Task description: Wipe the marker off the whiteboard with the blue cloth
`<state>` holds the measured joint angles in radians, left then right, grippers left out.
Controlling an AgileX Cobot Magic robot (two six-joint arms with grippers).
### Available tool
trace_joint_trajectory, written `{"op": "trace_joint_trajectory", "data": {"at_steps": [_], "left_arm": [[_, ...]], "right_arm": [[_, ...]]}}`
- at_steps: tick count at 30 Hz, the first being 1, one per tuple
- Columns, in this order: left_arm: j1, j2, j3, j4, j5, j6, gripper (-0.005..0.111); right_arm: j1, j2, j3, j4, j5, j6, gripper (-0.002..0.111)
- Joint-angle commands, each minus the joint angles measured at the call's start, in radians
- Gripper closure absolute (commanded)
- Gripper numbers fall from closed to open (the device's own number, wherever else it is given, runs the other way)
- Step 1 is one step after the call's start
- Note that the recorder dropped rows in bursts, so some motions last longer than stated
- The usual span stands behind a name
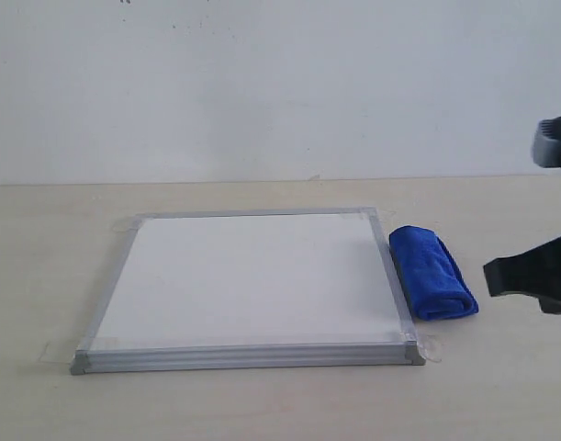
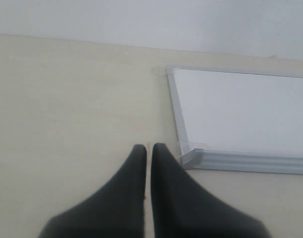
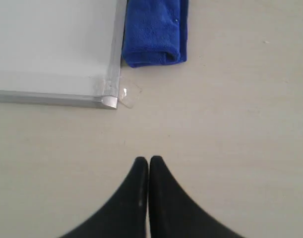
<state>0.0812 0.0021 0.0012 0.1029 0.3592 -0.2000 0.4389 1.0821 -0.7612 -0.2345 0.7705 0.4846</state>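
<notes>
The whiteboard [image 1: 248, 280] lies flat mid-table, silver frame, taped corners; its surface shows plain white, with no red marker line visible in any view. The blue cloth [image 1: 432, 273] lies rolled on the table against the board's right edge, also seen as the blue cloth [image 3: 155, 30] beside the whiteboard [image 3: 52, 44]. My right gripper [image 3: 149, 159] hovers shut and empty over bare table near the board's corner; in the exterior view the right gripper [image 1: 535, 276] sits at the right edge, right of the cloth. My left gripper [image 2: 149, 147] is shut, empty, beside the whiteboard [image 2: 240, 111] corner.
The pale wooden table [image 1: 262, 404] spreads around the board, with a white wall [image 1: 262, 83] behind it. A piece of clear tape [image 3: 127, 95] sticks out from the board's near right corner.
</notes>
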Motion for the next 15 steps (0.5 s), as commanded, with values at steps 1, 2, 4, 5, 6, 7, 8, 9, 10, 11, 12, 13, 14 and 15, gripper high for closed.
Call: {"op": "trace_joint_trajectory", "data": {"at_steps": [1,2,4,5,6,7,8,9,10,11,12,13,14,15], "left_arm": [[-0.005,-0.002,-0.001,-0.009,-0.002,-0.008,0.103],[-0.005,-0.002,-0.001,-0.009,-0.002,-0.008,0.103],[-0.005,-0.002,-0.001,-0.009,-0.002,-0.008,0.103],[-0.005,-0.002,-0.001,-0.009,-0.002,-0.008,0.103],[-0.005,-0.002,-0.001,-0.009,-0.002,-0.008,0.103],[-0.005,-0.002,-0.001,-0.009,-0.002,-0.008,0.103],[-0.005,-0.002,-0.001,-0.009,-0.002,-0.008,0.103],[-0.005,-0.002,-0.001,-0.009,-0.002,-0.008,0.103],[-0.005,-0.002,-0.001,-0.009,-0.002,-0.008,0.103],[-0.005,-0.002,-0.001,-0.009,-0.002,-0.008,0.103],[-0.005,-0.002,-0.001,-0.009,-0.002,-0.008,0.103],[-0.005,-0.002,-0.001,-0.009,-0.002,-0.008,0.103],[-0.005,-0.002,-0.001,-0.009,-0.002,-0.008,0.103],[-0.005,-0.002,-0.001,-0.009,-0.002,-0.008,0.103]], "right_arm": [[0.002,-0.088,0.005,-0.001,0.049,0.007,0.108],[0.002,-0.098,0.005,-0.001,0.047,0.007,0.108],[0.002,-0.116,0.005,-0.001,0.042,0.007,0.108],[0.002,-0.119,0.005,-0.001,0.042,0.007,0.108],[0.002,-0.123,0.005,-0.001,0.042,0.007,0.108],[0.002,-0.128,0.005,-0.001,0.042,0.007,0.108],[0.002,-0.130,0.005,-0.001,0.042,0.007,0.108],[0.002,-0.132,0.005,-0.001,0.033,0.007,0.108],[0.002,-0.132,0.005,-0.004,0.023,0.005,0.108],[0.002,-0.132,0.005,-0.006,0.013,0.005,0.108],[0.002,-0.132,0.005,-0.006,0.003,0.007,0.108],[-0.001,-0.135,0.017,0.000,-0.029,0.014,0.108],[-0.009,-0.162,0.040,0.000,-0.092,0.022,0.108],[-0.014,-0.202,0.066,0.020,-0.162,0.024,0.108]]}}
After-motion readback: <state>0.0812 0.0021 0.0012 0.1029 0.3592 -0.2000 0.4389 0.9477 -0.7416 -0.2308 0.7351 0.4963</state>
